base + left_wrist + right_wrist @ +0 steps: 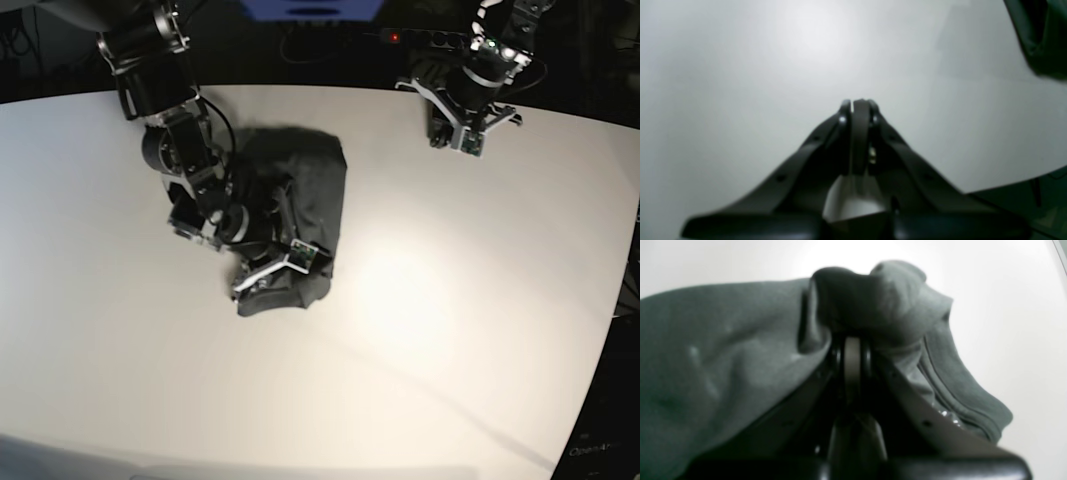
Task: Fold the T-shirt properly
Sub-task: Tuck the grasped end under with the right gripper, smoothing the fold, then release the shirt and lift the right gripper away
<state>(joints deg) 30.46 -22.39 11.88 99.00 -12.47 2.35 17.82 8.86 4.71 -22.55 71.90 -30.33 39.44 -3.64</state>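
Observation:
The T-shirt (300, 200) is a dark grey roughly rectangular bundle on the left half of the white table (450, 300). My right gripper (262, 278) sits at the bundle's near end. In the right wrist view the right gripper (853, 340) is shut on a bunched fold of the T-shirt (723, 340), whose cloth drapes over the fingertips, with a hemmed edge hanging at the right. My left gripper (455, 138) is far from the cloth, near the table's back edge. The left wrist view shows that left gripper (860, 101) shut, holding nothing, above bare table.
A table edge (1013, 181) cuts across the lower right of the left wrist view, with dark floor beyond. A dark blurred shape (1043, 36) fills that view's top right corner. Cables and dark equipment (420, 40) lie behind the table's back edge.

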